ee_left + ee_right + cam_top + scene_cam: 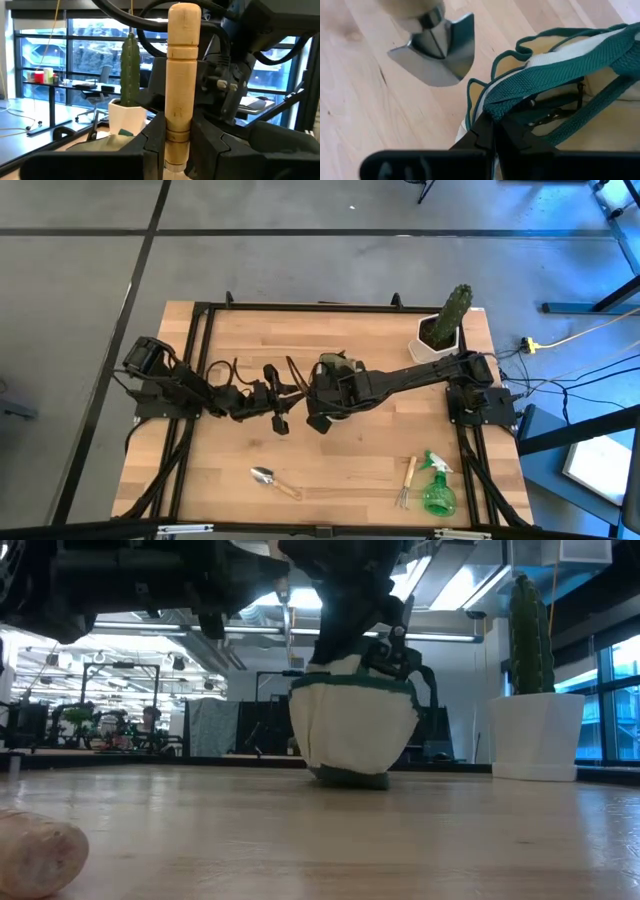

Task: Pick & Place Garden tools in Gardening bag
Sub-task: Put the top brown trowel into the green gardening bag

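Observation:
The gardening bag, beige with green trim, stands mid-table; in the low view the bag seems to rest on its bottom. My right gripper is shut on its green strap. Just left of the bag, my left gripper is shut on a wooden-handled trowel. The trowel's metal blade hangs over the table beside the bag's mouth. A second trowel, a hand fork and a green spray bottle lie near the front edge. My left gripper pinches the trowel's wooden handle near its blade end between its two fingers, coming about level from the table's left. The fingers lie across the handle. The handle stands upright, free end up, lifted clear of the table. My right gripper pinches the bag's green webbing strap at the bag's rim between its shut fingers. It comes slanting down from the right. The strap folds over the fingertips; the bag hangs below them with its bottom at the table.
A cactus in a white pot stands at the far right corner. The wooden end of the lying trowel shows close in the low view. Bare wood lies between the bag and the tools at the front edge.

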Robot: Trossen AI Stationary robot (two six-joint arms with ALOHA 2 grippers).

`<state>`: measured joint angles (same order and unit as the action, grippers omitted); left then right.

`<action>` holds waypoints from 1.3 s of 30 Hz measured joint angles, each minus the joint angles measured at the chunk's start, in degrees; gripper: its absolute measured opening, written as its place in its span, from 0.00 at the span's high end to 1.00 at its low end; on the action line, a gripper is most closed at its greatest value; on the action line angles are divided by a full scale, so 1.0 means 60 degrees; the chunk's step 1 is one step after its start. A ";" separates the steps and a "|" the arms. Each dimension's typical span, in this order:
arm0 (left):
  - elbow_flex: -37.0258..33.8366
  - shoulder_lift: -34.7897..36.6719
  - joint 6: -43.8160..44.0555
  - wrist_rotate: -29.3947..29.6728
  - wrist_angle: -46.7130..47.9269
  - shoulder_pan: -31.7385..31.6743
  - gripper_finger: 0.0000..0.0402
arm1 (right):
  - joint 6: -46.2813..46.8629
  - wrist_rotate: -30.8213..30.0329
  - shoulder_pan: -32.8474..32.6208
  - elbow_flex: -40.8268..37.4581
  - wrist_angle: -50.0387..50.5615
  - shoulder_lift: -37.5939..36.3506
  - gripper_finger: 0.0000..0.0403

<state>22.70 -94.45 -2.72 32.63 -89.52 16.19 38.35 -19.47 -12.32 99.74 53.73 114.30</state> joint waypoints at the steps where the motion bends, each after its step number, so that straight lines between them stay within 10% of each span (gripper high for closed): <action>1: 0.0038 0.0000 -0.0021 0.0002 0.0004 -0.0032 0.86 | 0.0006 -0.0003 0.0000 0.0004 -0.0033 0.0037 0.98; 39: 0.1100 -0.1109 -0.0178 0.0726 -0.0051 -0.0836 0.86 | -0.0005 0.0055 0.0080 0.0004 0.0392 0.0145 0.98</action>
<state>29.30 -101.11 -3.79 36.99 -89.82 11.17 38.33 -19.14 -11.84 99.77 56.08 115.18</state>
